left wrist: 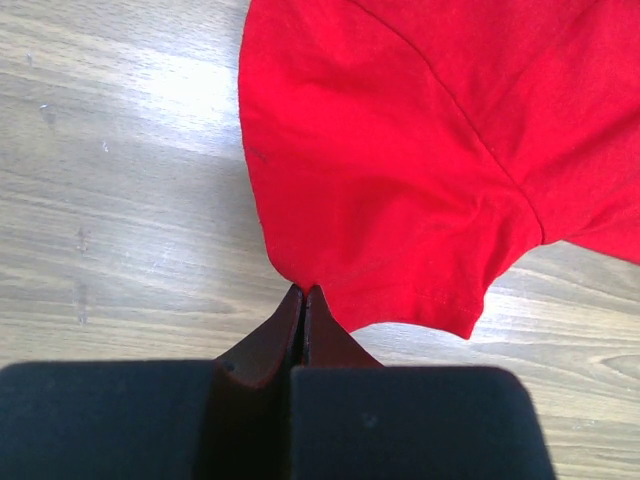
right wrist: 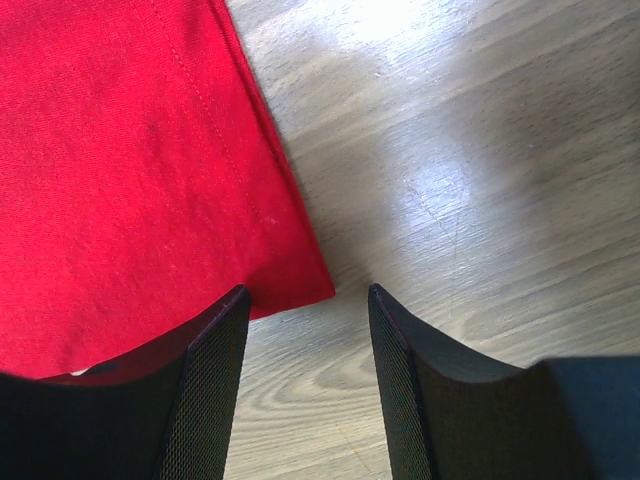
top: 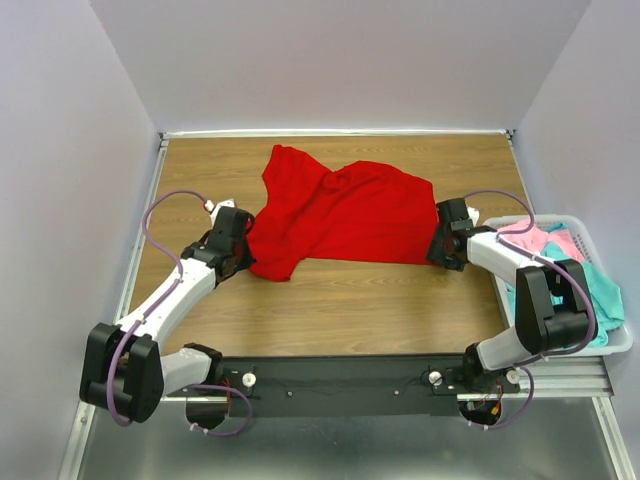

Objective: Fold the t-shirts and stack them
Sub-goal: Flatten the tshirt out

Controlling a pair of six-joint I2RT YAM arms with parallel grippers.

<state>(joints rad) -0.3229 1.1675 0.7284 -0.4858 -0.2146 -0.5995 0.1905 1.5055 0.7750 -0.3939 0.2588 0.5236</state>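
**On the wooden table: one red shirt, two grippers at its edges**

On the brown wood-grain table (top: 350,310) lies one bright red short-sleeved cloth t-shirt (top: 340,215). It is spread out flat but rumpled, with folds near its upper middle. It sits in the far half of the tabletop, between the two arms.

One two-finger gripper reaches each side of it. The left gripper (left wrist: 303,292) is at the shirt's near left part, where a sleeve ends. Its two dark fingers are pressed together with no gap, and their tips meet the sleeve hem. Whether any cloth is nipped between them cannot be told.

The right gripper (right wrist: 307,292) is at the shirt's near right corner. Its two fingers stand apart with a clear gap. The corner of the hem lies on the wood in that gap, closer to the finger (right wrist: 215,380) that shows on the right of the wrist view. The left finger overlaps the red cloth, while the other one is over bare wood. Nothing is gripped.

At the right edge of the table stands one white plastic laundry basket (top: 622,340), just beside the right arm. It holds pink cloth (top: 545,240) toward the far side and teal cloth (top: 605,295) nearer. How many garments these make cannot be counted.
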